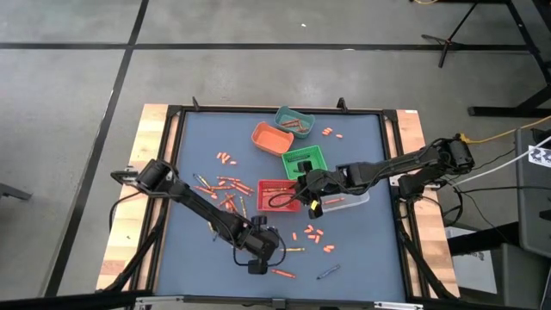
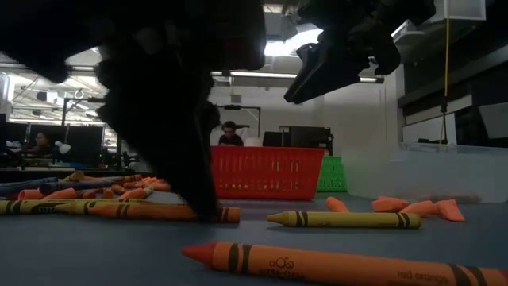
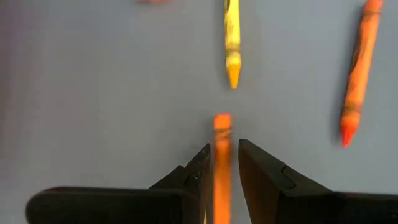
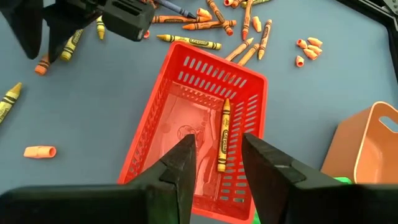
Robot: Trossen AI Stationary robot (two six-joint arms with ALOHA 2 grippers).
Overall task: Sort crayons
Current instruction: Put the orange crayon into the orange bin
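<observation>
High view first, from the left: loose crayons (image 1: 225,187) lie scattered on the blue table (image 1: 362,250), thickest just left of the red basket (image 1: 277,195). The left gripper (image 1: 256,268) is down at the near edge of the table; its wrist view shows an orange crayon (image 3: 221,165) lying between the narrowly parted fingers (image 3: 196,177), lined up along it, and I cannot tell whether they already pinch it. A yellow crayon (image 3: 232,43) lies just beyond its tip, so that straight line-up probably keeps the fingers clear of it. Further right, the right gripper (image 1: 307,193) hangs over the red basket with its fingers apart and nothing between them; one yellow-orange crayon (image 4: 222,138) lies in the basket below. Beyond stand an orange bin (image 1: 271,138), a green basket (image 1: 306,160) and a teal bin (image 1: 294,120).
</observation>
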